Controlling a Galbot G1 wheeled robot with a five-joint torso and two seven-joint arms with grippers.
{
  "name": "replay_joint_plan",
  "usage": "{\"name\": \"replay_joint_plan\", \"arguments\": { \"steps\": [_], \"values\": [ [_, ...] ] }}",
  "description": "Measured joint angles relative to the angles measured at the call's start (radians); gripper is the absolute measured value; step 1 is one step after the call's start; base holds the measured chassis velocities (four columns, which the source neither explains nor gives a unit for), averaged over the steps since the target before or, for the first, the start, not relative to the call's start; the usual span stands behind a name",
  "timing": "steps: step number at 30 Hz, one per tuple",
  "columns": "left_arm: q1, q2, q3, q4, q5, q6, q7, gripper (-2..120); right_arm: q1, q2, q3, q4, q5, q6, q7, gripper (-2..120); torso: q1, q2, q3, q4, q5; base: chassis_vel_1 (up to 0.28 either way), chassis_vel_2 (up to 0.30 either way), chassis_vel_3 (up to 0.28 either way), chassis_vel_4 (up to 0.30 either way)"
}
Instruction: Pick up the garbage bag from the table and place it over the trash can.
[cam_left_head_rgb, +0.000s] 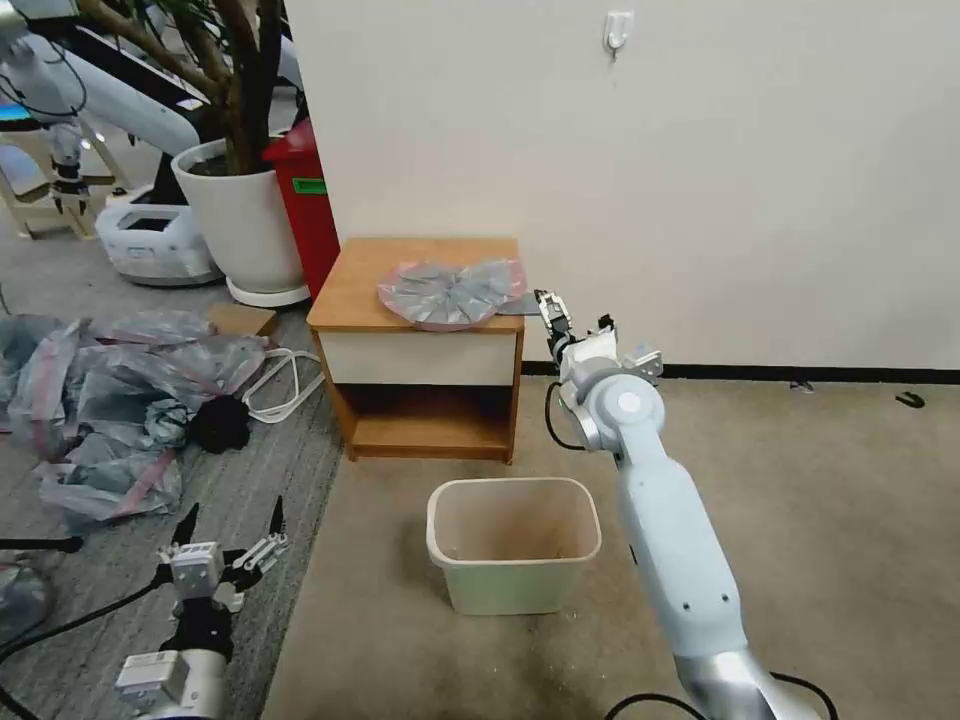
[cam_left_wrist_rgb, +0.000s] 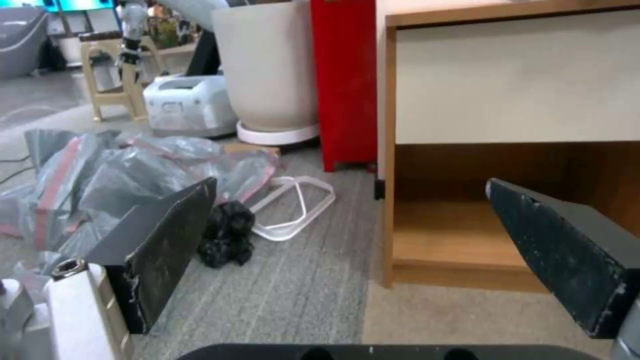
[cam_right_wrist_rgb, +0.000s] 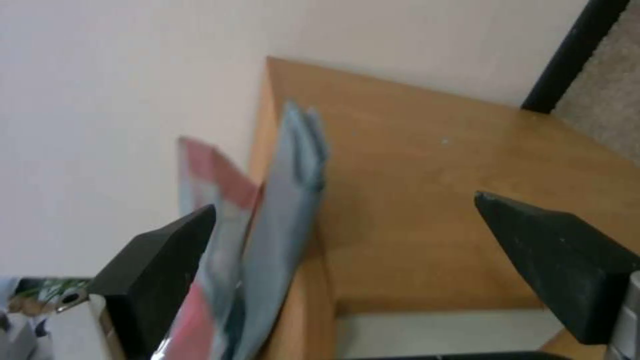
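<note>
STEP: reach-to-grasp | BAG: crinkled translucent grey plastic garbage bag with pink-red band (cam_left_head_rgb: 452, 293) lies on orange-brown wooden desk (cam_left_head_rgb: 360, 285), overhanging its right edge | RIGHT: your right pincer (cam_left_head_rgb: 549, 307), fingers apart, sits beside that edge; straddle it squarely before pinching | LEFT: left pincer (cam_left_head_rgb: 231, 529) spread, parked low.

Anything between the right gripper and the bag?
Nothing: in the right wrist view the open right gripper has the bag's overhanging edge between its fingers.
</note>
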Motion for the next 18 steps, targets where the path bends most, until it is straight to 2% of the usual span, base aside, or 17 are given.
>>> {"name": "replay_joint_plan", "arguments": {
  "steps": [10,18],
  "values": [
    [0.000,-0.001,-0.004,0.006,0.002,-0.001,-0.001,100,0.037,0.023,0.022,-0.053,-0.005,0.006,-0.019,97,0.000,0.000,0.000,-0.0002,0.0000,0.000,0.000,0.000,0.000],
    [0.001,-0.002,-0.007,0.007,0.003,-0.003,-0.003,100,0.063,0.052,0.022,-0.094,-0.015,0.004,-0.021,89,0.000,0.000,0.000,-0.0001,0.0000,0.000,0.000,0.000,0.000]
  ]
}}
